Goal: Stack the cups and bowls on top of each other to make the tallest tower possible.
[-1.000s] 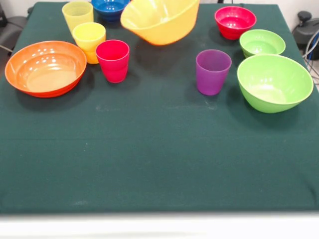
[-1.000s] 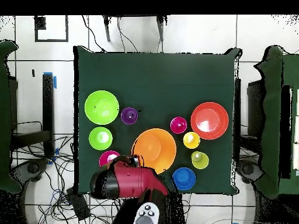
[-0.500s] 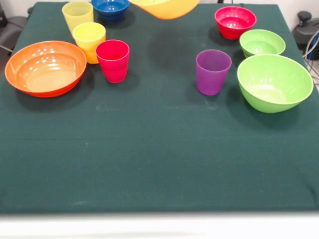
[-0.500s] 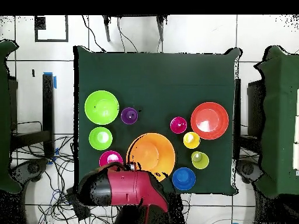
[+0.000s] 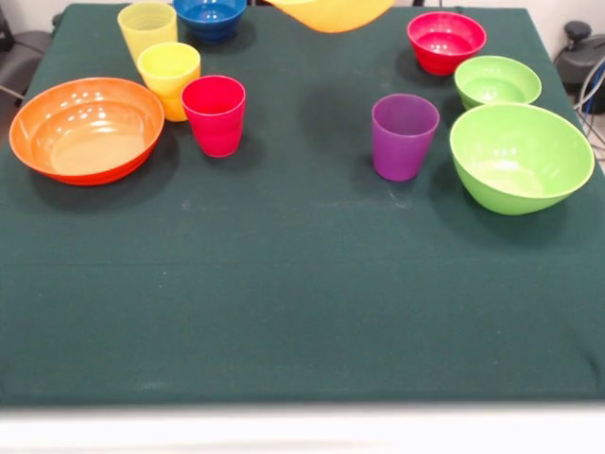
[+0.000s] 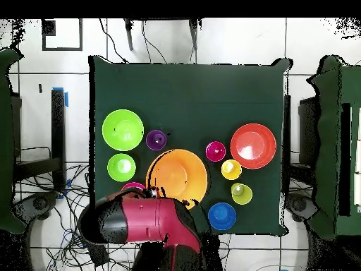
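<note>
Large deep yellow-orange plastic bowl [image 5: 333, 13] hanging raised above table's far side, empty. Gripper at end of red arm [image 6: 144, 222]; pincer state: closed on that bowl. Remaining cups, bowls sitting empty on green cloth [image 5: 302, 303].

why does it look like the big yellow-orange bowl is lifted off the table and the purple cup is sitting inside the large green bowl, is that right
Not quite. The large yellow-orange bowl does hang lifted above the table, but the purple cup is not inside the large green bowl. It stands upright on the cloth beside that bowl, apart from it. The front view shows the gap, and the overhead view agrees.
</note>
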Controlling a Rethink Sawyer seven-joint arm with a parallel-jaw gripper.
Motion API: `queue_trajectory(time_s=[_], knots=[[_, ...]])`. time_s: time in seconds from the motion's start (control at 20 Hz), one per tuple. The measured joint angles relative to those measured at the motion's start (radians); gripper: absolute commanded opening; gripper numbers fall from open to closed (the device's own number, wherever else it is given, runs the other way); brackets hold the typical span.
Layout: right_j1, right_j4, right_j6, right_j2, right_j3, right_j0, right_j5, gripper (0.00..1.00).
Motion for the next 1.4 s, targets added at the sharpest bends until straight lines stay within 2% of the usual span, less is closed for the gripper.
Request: queue_trajectory(time_s=[0.75,1.4], knots=[[-0.018,-0.001,0.0,0.08,-0.147,-0.089,0.003,0.0],[0.081,-0.002,0.0,0.158,-0.318,-0.189,0.003,0.0]])
